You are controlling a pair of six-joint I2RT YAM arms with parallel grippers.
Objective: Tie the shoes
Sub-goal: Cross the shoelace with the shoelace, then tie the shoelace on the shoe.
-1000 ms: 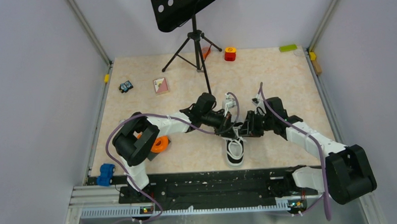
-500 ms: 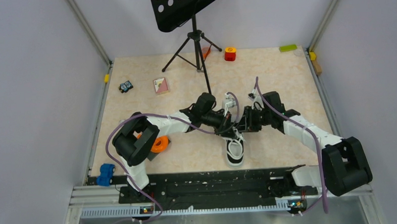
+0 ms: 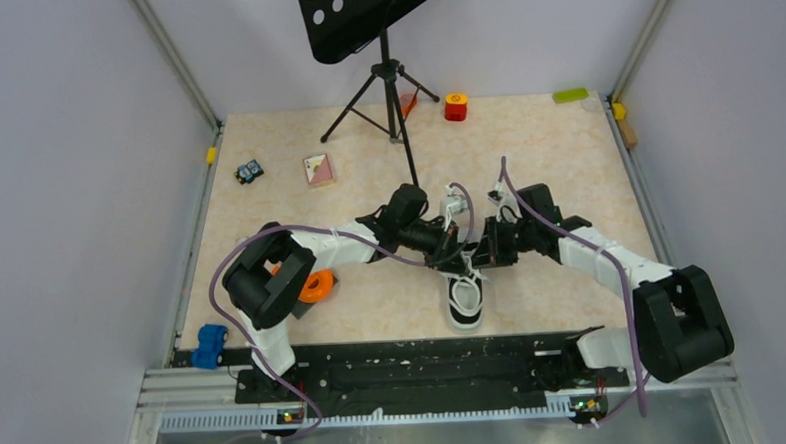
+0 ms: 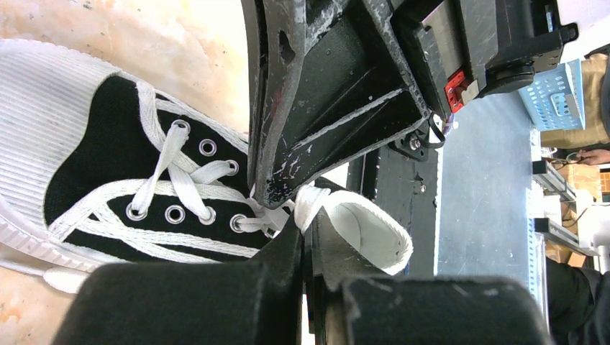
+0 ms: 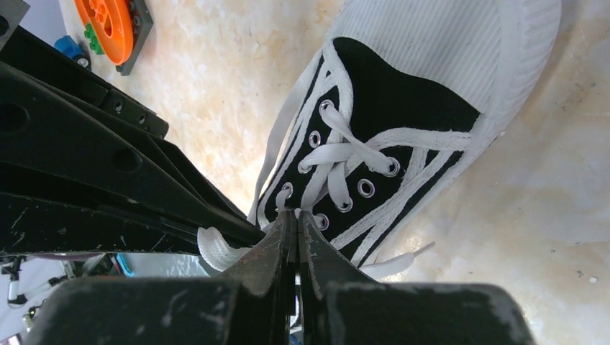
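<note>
The black sneaker (image 3: 465, 301) with white toe cap and white laces lies near the table's front edge. Both grippers meet just above its lace area. My left gripper (image 3: 460, 259) is shut on a white lace loop (image 4: 363, 231); its tips (image 4: 308, 224) sit by the shoe's (image 4: 101, 180) top eyelets. My right gripper (image 3: 481, 257) is shut, its tips (image 5: 293, 215) pinching lace at the top eyelets of the shoe (image 5: 410, 115). The left finger (image 5: 108, 172) crosses close beside it, with the loop (image 5: 216, 248) between them. A loose lace end (image 5: 399, 263) lies on the table.
A black music stand (image 3: 387, 72) stands at the back. An orange ring on a dark base (image 3: 317, 285) lies by the left arm. A blue toy (image 3: 211, 342), a small card (image 3: 318, 169), a toy car (image 3: 250, 171), a red block (image 3: 455, 106) and a green block (image 3: 570, 95) lie around.
My right gripper has closed over the shoe. The left arm and the shoe have stayed put.
</note>
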